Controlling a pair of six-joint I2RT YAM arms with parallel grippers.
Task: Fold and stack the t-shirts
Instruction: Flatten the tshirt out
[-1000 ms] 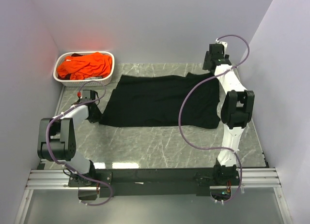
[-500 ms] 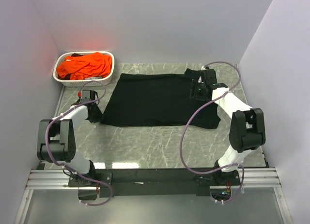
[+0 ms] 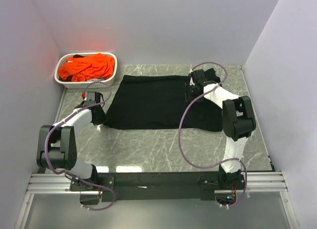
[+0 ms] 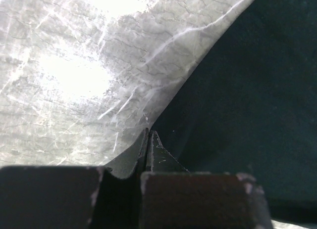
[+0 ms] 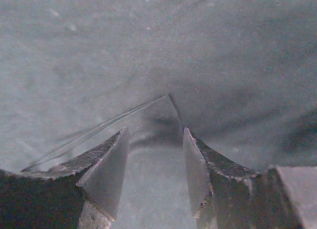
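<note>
Black t-shirt (image 3: 153,103) lies spread flat across the marble table (image 3: 148,145), laid out for folding, while the orange t-shirts (image 3: 86,67) wait bundled in the white basket (image 3: 84,83) at the far left. The left gripper (image 3: 97,116) sits low at the shirt's near left corner, probably to anchor it. Only the left wrist view shows its jaws clenched together on the hem. The right gripper (image 3: 190,93) hovers over the far right part. Its wrist view shows the jaws released, straddling a small raised pleat that the overhead misses.
</note>
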